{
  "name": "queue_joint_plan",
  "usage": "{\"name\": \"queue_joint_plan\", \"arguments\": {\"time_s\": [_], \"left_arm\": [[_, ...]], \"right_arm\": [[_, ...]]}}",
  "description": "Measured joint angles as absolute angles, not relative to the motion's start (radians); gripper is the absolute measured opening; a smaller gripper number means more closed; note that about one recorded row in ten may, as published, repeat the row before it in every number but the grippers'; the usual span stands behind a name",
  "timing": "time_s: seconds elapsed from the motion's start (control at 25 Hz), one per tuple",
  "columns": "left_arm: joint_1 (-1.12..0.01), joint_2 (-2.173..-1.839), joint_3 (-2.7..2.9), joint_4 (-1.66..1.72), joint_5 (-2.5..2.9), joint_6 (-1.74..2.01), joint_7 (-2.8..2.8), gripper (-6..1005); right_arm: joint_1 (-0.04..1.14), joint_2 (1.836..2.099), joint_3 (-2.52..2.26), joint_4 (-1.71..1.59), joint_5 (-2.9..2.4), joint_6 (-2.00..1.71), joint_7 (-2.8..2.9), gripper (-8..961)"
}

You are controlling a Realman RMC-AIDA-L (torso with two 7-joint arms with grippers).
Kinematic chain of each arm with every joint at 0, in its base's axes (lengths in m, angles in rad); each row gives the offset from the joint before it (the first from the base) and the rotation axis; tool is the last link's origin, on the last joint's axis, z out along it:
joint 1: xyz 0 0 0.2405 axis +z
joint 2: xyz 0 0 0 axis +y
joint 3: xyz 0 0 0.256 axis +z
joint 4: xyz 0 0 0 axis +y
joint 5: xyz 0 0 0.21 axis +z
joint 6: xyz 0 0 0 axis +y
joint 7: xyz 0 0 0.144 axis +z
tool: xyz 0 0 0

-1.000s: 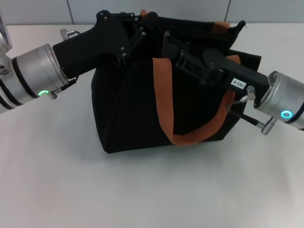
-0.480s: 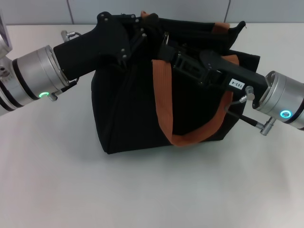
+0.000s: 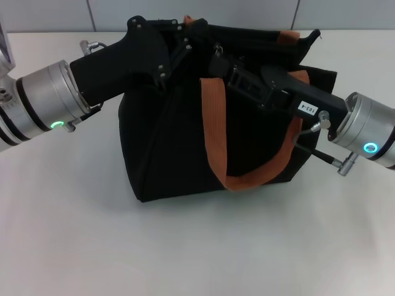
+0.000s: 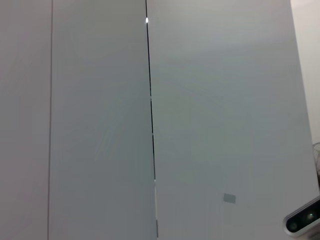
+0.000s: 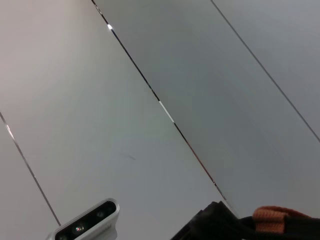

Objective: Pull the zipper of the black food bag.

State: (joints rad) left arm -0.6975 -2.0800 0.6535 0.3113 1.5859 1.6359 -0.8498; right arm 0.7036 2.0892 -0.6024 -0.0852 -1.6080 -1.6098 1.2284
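Observation:
The black food bag [image 3: 166, 135] stands in the middle of the table in the head view, with one orange-brown handle [image 3: 216, 142] hanging down its front. My left gripper [image 3: 180, 36] is at the bag's upper left rim, black against the black fabric. My right gripper [image 3: 215, 57] reaches in from the right to the bag's upper front, just above the handle. A small pale glint [image 3: 217, 45] shows at its tip; I cannot tell whether it is the zipper pull. The bag's rim and a handle [image 5: 272, 219] also show in the right wrist view.
The bag sits on a pale table [image 3: 185, 246] with open surface in front and to the left. A grey panelled wall [image 3: 197, 12] runs behind it. The wrist views show mostly wall panels, each with a small camera unit [image 5: 85, 226] [image 4: 304, 222].
My right gripper has stayed in place at the bag's top. The bag's front and handle have moved a little. The left arm has stayed in place.

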Motion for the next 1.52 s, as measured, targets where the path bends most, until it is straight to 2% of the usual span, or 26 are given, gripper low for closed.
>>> {"name": "queue_joint_plan", "arguments": {"time_s": [0.4,0.56,1.52], "left_arm": [[-0.697,-2.08,0.653,0.301,1.586,1.648,-0.85,93],[-0.697,-2.08,0.653,0.301,1.586,1.648,-0.85,96],[-0.66,-2.079,0.644,0.309,1.534,1.67,-0.84,110]], "right_arm": [[0.705,2.091,-0.604,-0.084,-1.607,-1.6,1.226,204],[0.703,2.091,-0.603,-0.083,-1.607,-1.599,1.227,11],[0.63,2.083,-0.524,-0.103,-1.604,-1.546,1.283,-2]]}}
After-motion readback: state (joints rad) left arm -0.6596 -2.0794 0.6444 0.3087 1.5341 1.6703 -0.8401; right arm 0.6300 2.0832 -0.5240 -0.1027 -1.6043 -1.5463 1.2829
